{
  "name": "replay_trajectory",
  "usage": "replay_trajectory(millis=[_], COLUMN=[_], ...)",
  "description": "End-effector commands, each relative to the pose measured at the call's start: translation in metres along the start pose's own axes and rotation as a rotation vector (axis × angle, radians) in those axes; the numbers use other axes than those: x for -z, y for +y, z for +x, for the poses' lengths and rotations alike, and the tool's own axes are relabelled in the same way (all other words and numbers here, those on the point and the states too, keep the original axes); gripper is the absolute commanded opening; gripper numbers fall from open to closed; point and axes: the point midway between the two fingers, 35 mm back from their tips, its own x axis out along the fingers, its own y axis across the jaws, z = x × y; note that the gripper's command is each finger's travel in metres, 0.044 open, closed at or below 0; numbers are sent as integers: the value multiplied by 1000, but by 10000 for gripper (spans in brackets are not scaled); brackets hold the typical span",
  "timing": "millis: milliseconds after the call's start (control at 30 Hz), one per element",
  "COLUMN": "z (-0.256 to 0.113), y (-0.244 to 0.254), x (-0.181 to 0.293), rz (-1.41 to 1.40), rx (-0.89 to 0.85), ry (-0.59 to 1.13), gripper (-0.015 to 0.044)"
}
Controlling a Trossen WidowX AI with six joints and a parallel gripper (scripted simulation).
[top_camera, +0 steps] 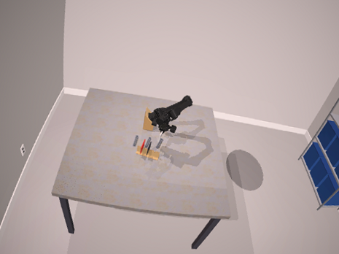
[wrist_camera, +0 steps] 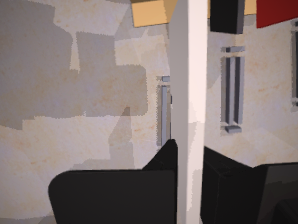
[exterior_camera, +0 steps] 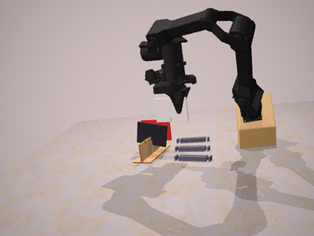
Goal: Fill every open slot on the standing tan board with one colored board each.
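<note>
My gripper (top_camera: pixel 162 131) (exterior_camera: pixel 179 111) (wrist_camera: pixel 178 145) is shut on a white board (exterior_camera: pixel 162 109) (wrist_camera: pixel 196 75), held upright above the table between the tan board and the arm's base. A small notch shows at its lower edge in the exterior view. The standing tan board (top_camera: pixel 153 155) (exterior_camera: pixel 145 148) (wrist_camera: pixel 150 13) carries a red board (top_camera: pixel 142 146) (exterior_camera: pixel 169 129) (wrist_camera: pixel 275 12) and a black board (top_camera: pixel 148 148) (exterior_camera: pixel 151 134) (wrist_camera: pixel 225 17), both crosswise. The black board is clearly tilted, its holder-side end lower; the red one tilts less. Their seating in the slots is hidden.
Three grey holders stand empty beside the tan board: one (top_camera: pixel 136 140) (exterior_camera: pixel 192 140), a middle one (top_camera: pixel 148 142) (exterior_camera: pixel 193 148) (wrist_camera: pixel 233 92), and one (top_camera: pixel 160 143) (exterior_camera: pixel 194 157) (wrist_camera: pixel 164 115) partly behind the white board in the wrist view. The arm stands on a wooden block (top_camera: pixel 147 122) (exterior_camera: pixel 257 137).
</note>
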Motion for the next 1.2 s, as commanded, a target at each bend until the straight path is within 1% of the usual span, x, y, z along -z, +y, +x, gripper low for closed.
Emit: replay_trajectory(millis=[0,1167], z=[0,8], y=[1,-3], x=[-9,-98], rz=[-3,-68], rx=[-3,-4], ry=[1,-2], gripper=[0,0])
